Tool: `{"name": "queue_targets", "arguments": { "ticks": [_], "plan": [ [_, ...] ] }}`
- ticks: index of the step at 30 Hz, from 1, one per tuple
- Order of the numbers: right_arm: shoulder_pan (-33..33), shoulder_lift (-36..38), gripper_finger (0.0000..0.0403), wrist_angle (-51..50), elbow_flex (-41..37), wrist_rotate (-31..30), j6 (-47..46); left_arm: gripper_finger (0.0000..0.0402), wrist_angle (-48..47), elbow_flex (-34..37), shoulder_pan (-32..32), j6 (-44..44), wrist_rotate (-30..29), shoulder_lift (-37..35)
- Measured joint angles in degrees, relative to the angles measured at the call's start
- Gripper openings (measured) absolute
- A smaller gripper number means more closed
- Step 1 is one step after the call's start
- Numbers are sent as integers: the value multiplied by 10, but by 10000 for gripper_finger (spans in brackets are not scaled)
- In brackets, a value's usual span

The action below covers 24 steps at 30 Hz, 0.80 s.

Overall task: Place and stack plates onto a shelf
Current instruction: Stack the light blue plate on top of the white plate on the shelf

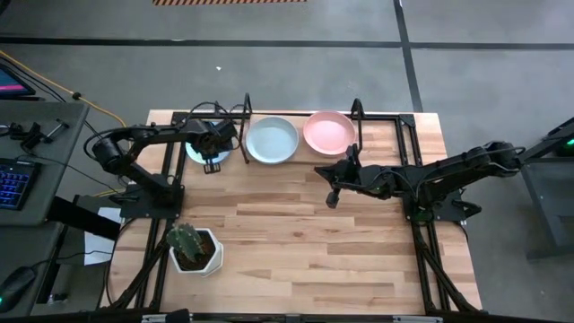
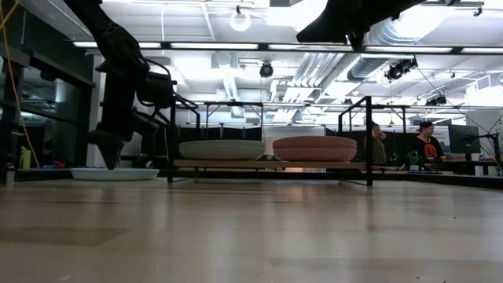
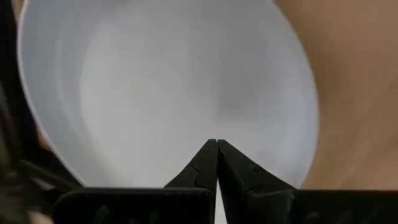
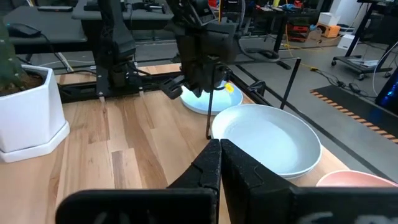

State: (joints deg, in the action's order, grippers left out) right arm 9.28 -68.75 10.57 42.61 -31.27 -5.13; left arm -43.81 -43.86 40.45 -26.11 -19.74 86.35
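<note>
mint plate (image 1: 271,140), pink plate (image 1: 328,132), shelf (image 1: 359,112)

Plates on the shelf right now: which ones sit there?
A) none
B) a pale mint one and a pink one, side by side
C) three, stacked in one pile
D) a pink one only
B: the pale mint plate and the pink plate rest side by side on the shelf, while the light blue plate lies on the table under the left gripper.

Wood table (image 1: 305,242) carries shelf (image 1: 300,160), cactus pot (image 1: 194,250)
</note>
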Motion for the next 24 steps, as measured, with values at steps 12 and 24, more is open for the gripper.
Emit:
{"name": "queue_targets", "arguments": {
  "ticks": [12, 24],
  "plan": [
    [0, 0, 0, 0, 0, 0, 0, 0, 8, 0, 49, 179, 50, 0],
    [0, 0, 0, 0, 0, 0, 2, 0, -59, 0, 48, 312, 88, 0]
  ]
}}
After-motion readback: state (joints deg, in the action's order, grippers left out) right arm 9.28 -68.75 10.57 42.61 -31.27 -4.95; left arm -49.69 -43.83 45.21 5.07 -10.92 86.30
